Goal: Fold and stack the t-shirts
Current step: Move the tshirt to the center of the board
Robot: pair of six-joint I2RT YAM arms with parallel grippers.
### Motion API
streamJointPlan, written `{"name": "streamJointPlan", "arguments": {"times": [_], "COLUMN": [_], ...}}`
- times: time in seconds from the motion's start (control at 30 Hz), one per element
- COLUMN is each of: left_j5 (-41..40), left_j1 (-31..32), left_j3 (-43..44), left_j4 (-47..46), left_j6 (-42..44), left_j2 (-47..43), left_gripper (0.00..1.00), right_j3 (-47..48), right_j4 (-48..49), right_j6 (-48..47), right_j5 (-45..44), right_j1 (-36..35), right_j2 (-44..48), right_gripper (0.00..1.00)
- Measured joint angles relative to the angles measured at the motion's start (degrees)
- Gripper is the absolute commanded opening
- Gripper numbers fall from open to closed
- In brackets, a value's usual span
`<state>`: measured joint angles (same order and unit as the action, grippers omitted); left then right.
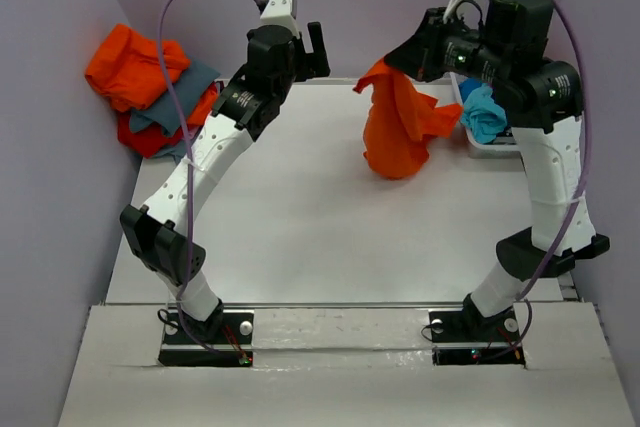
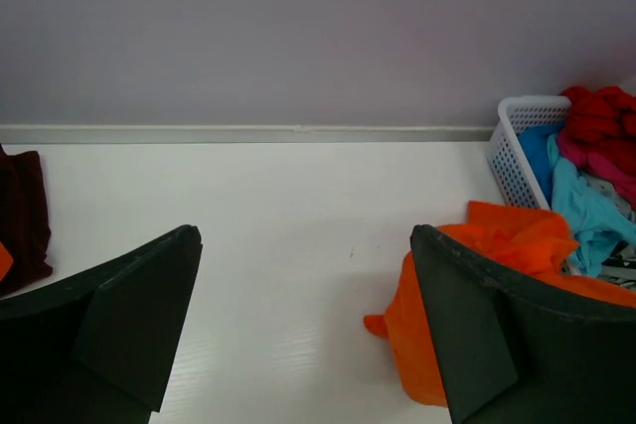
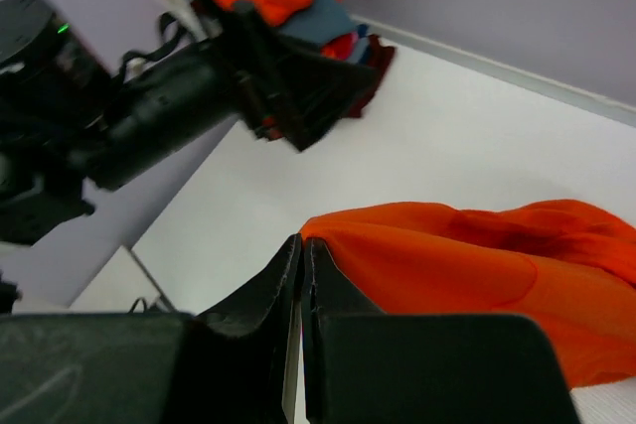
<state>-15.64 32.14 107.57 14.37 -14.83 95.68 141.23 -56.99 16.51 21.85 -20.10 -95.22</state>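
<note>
Left claw (image 2: 303, 240) gapes, released and empty, well left of the white basket (image 1: 492, 149), probably waiting to take a corner. Right claw (image 3: 301, 245), clenched on a bright orange t-shirt (image 1: 398, 132), holds it up just left of that basket so the cloth hangs open, its lower folds in the air above the desk (image 1: 300, 207).

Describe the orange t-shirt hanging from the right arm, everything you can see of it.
The orange t-shirt is plain bright orange, soft, wrinkled cloth, unfolded and bunched into a drooping cone. The right gripper has its jaws shut on a fold at its top, holding it up; a loose flap sticks out toward the white basket. Its lower end hangs free above the white table, beside the basket. Sleeves and collar cannot be made out.
</note>
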Motion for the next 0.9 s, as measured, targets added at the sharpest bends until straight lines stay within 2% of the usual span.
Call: {"name": "streamJointPlan", "arguments": {"times": [0.1, 0.2, 0.5, 0.7, 0.9], "left_j5": [-0.13, -0.13, -0.15, -0.28, -0.28], "left_j1": [0.00, 0.00, -0.37, -0.39, -0.39], "left_j3": [-0.28, -0.28, -0.28, -0.39, -2.95], "left_j4": [0.02, -0.02, 0.02, 0.00, -0.09], "left_j6": [0.00, 0.00, 0.02, 0.00, -0.02], "left_j2": [-0.09, -0.09, -0.09, -0.09, -0.90], "left_gripper": [0.99, 0.99, 0.99, 0.99, 0.99], "right_j3": [0.04, 0.79, 4.24, 1.31, 0.94], "right_j4": [0.07, -0.17, 1.86, 3.54, 3.19], "right_j6": [-2.34, -3.54, -3.72, -4.85, -5.16], "right_j5": [2.51, 5.09, 4.94, 1.25, -1.99], "right_j1": [-6.38, -9.03, -9.53, -9.53, -9.53], "right_j2": [-0.44, -0.94, 1.64, 8.15, 5.55], "right_gripper": [0.07, 0.07, 0.07, 0.07, 0.07]}}
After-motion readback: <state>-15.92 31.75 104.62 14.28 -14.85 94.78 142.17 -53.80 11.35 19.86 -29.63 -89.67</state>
